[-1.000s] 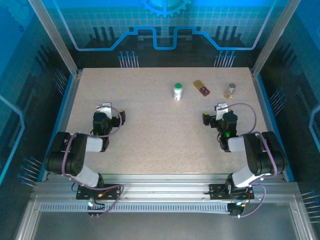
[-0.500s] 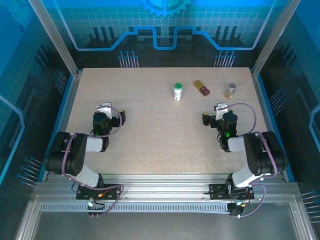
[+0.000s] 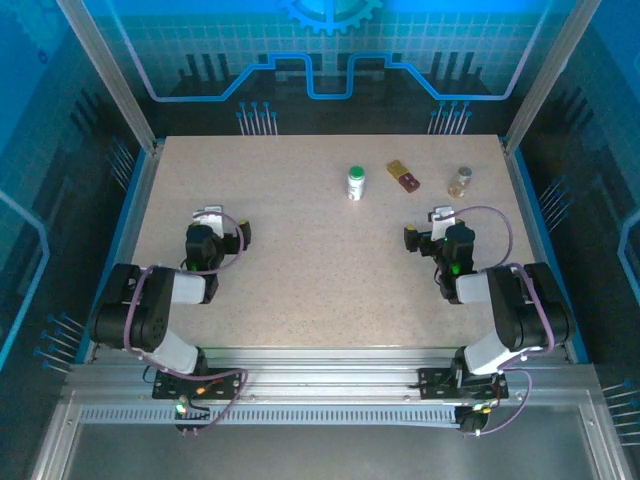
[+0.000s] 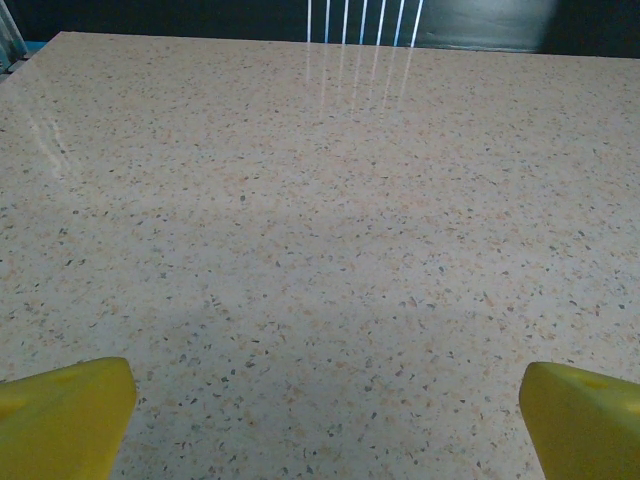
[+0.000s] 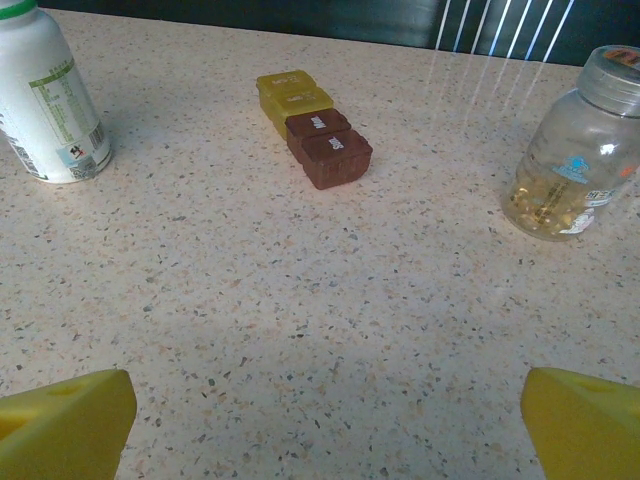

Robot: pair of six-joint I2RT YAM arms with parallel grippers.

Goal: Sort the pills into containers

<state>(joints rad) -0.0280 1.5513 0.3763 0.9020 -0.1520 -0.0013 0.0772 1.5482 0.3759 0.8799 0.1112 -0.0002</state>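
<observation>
To the right of the white bottle (image 3: 356, 183), apart from it on the speckled table (image 3: 280, 250), lay the pills (image 3: 404, 175), joined in one short strip; from the right wrist view the strip (image 5: 312, 127) showed yellow-amber pieces (image 5: 290, 92) at its far end, the end closer to the white bottle (image 5: 50, 110), and dark red-brown pieces (image 5: 328, 147) at its near end, with small pale lettering too fine to read; the bottle itself stood upright under a green cap, a green-printed label on its side; farther right of the bottle, beyond the strip, stood the clear-amber vial (image 3: 460, 182), upright, grey-capped, with golden contents low inside it (image 5: 570, 150); neither container touched the strip. Nearer the arms than the bottle, and off to its right, the right gripper (image 3: 430, 225) sat low over the table, its jaws spread wide with nothing between them; its yellow fingertips (image 5: 65, 420) showed at the lower corners of the wrist view, bare table between them. Well to the left of the bottle, and nearer the arms, the left gripper (image 3: 212, 218) was likewise spread wide, its yellow fingertips (image 4: 60, 410) apart over bare speckled surface.
</observation>
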